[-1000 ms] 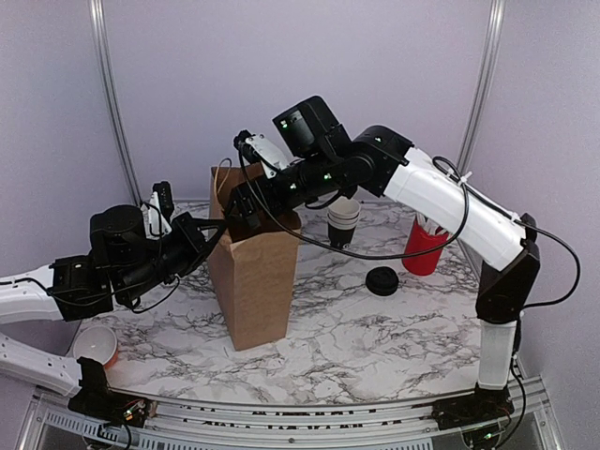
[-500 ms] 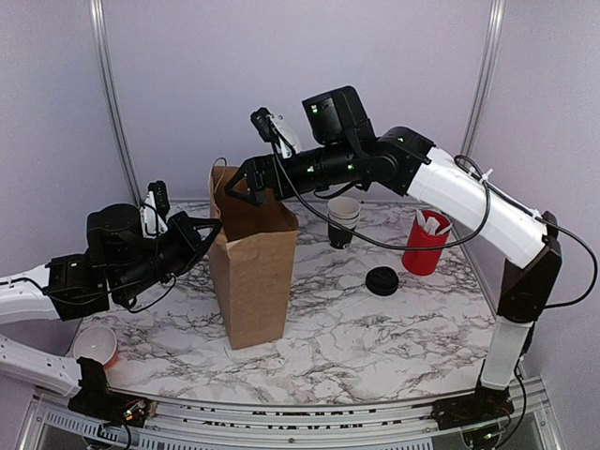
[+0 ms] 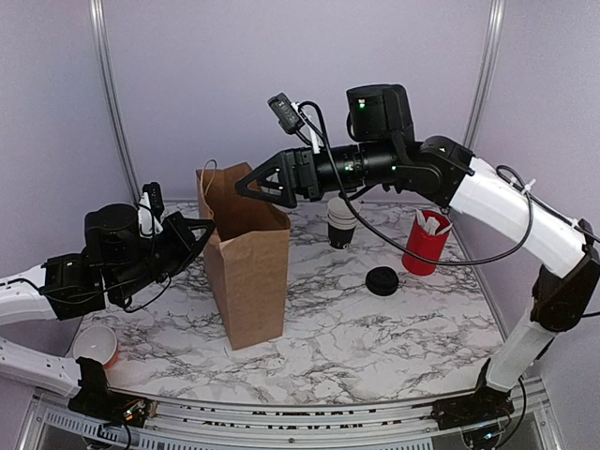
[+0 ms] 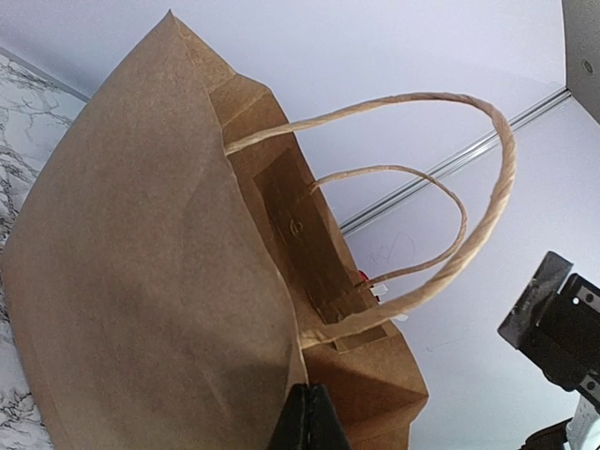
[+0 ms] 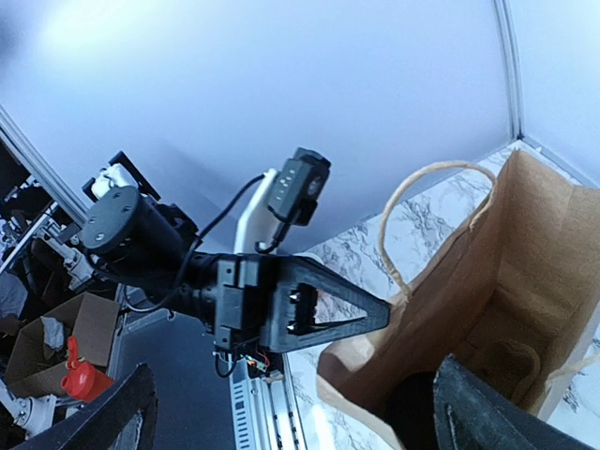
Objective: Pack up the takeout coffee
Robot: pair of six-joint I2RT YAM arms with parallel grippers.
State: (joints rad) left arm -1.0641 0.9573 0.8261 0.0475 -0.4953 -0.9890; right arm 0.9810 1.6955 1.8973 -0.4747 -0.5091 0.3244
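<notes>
While the left end effector is clamped on the left-hand rim of the brown paper bag, at centre-left of the overhead frame, the right end effector hangs just above the bag's mouth. Its fingers are spread wide and there is nothing between them. The bag stands upright on the marble worktop with its mouth gaping.

At the bottom centre of the right wrist view, a dark rounded shape sits low inside the bag. I take it to be the takeout coffee, though only a sliver shows and its lid cannot be made out. No lidded cup stands on the worktop. Only the stack of lidless cups, a loose lid and a red cup of utensils show at centre-right of the overhead frame.

Judging from that, the drop into the bag looks done, and the step in hand is clearing away from it. The next move calls for the right arm to move across and down to the cup stack on the worktop and close on it. The left end effector should meanwhile let go of the rim gently, so the light bag neither tips nor collapses onto the cup.
</notes>
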